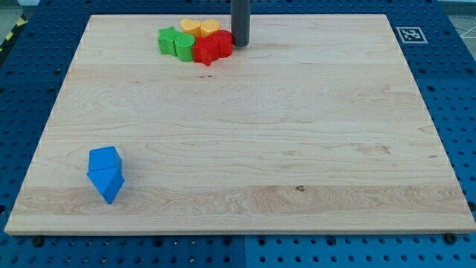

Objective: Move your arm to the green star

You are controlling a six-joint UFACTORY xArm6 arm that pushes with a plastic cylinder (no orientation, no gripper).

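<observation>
With no gripper and nothing held, my tip sits right of the cluster at the wooden board's top, so I'd circle around the red blocks to reach the green star-shaped block.

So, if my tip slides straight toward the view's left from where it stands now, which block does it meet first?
Probably the red block, which sits right beside my tip on its left. The green blocks lie further left, beyond the red ones.
</observation>
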